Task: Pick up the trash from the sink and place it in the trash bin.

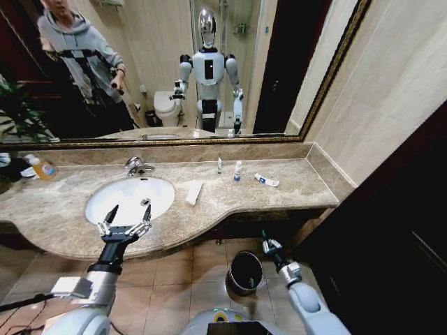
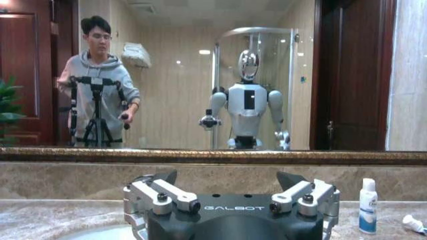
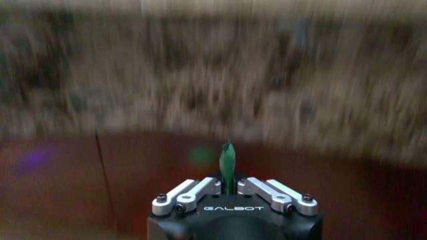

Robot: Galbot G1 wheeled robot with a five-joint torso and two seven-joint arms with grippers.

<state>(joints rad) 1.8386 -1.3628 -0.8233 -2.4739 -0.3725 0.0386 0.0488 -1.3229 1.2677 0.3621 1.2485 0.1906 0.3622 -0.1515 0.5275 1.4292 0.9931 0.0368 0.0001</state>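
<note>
Head view. Counter point(image 1: 293, 188): beige marble, holding a white oval sink point(image 1: 105, 199) with a chrome faucet point(image 1: 136, 165) at its far rim. In the sink: one small item point(image 1: 145, 202) near the right side, too small to identify; otherwise bare. On the counter, outside the sink: flat white bar point(image 1: 193, 192) just beside the sink's right rim; slim white vial point(image 1: 219, 165), white bottle point(image 1: 237, 170) with blue label and white-blue tube point(image 1: 266, 180) farther right, near the mirror. Orange-liquid bottle point(image 1: 43, 167) at the far left. Left gripper point(image 1: 124, 222): fingers spread wide, hovering over the sink's near rim, holding nothing. Right gripper point(image 1: 267, 241): below the counter edge, just beside and above the trash bin point(image 1: 245, 272), pinching a dark green leaf point(image 1: 263, 235). Trash bin: round, silver, on the floor tiles; interior dark, contents not discernible.

Left wrist view. Left gripper point(image 2: 230, 192) splayed apart; white bottle point(image 2: 367, 206) and the tube's end point(image 2: 413, 223) stand ahead on the counter.

Right wrist view. Right gripper point(image 3: 229, 190) pressed together on the green leaf point(image 3: 227, 165), which stands upright between its fingers; the background is blurred.

Step in hand, as judged: carrying the green leaf to the trash bin. The next move calls for centring over the bin's mouth before letting go.
</note>
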